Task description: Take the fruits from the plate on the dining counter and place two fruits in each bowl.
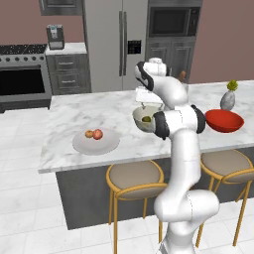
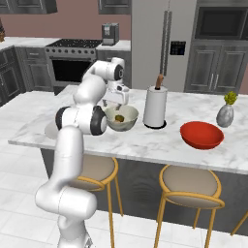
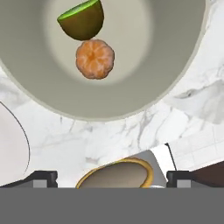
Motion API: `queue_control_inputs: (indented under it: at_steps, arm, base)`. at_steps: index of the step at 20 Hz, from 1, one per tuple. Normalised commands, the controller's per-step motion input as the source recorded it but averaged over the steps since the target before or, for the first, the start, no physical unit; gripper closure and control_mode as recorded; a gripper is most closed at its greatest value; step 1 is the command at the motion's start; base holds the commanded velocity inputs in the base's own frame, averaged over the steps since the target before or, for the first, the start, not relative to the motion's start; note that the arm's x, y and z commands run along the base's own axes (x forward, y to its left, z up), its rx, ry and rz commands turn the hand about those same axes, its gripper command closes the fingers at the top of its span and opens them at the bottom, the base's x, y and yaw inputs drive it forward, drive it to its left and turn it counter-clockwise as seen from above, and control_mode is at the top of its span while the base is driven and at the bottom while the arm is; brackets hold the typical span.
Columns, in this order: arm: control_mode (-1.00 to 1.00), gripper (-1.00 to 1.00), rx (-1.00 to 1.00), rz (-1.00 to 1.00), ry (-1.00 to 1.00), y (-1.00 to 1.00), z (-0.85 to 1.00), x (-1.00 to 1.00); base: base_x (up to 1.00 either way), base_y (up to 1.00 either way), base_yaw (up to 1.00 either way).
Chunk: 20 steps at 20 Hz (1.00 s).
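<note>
Fruits (image 3: 95, 59) in bowl (image 3: 175, 65), marble counter (image 1: 74, 111), kitchen

Paper towel roll (image 2: 155, 107) upright on holder w/ small vase (image 2: 225, 114) off to its side; stools (image 1: 135, 179) tucked under; fridge (image 1: 117, 42), oven (image 1: 22, 79), microwave (image 1: 173, 21), coffee maker (image 1: 55, 37) behind.

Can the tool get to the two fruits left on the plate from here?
Probably yes. The tool is open above the beige bowl; the fruits lie uncovered on the plate, with bare counter between.
</note>
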Motion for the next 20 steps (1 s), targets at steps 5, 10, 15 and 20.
queue_control_inputs:
  at_steps: [5, 10, 15, 20]
  arm:
    - [-1.00, -1.00, 0.00, 0.02, -0.17, 0.36, 0.02, -0.90]
    - [-1.00, -1.00, 0.00, 0.04, -0.13, 0.41, 0.19, -0.52]
    - [-1.00, -1.00, 0.00, 0.13, -0.23, 0.53, 0.02, -0.45]
    - [-1.00, -1.00, 0.00, 0.15, -0.13, 0.53, 0.00, -0.14]
  base:
    - [0.00, 0.00, 0.00]
    - [0.00, 0.00, 0.00]
    - [0.00, 0.00, 0.00]
    - [0.00, 0.00, 0.00]
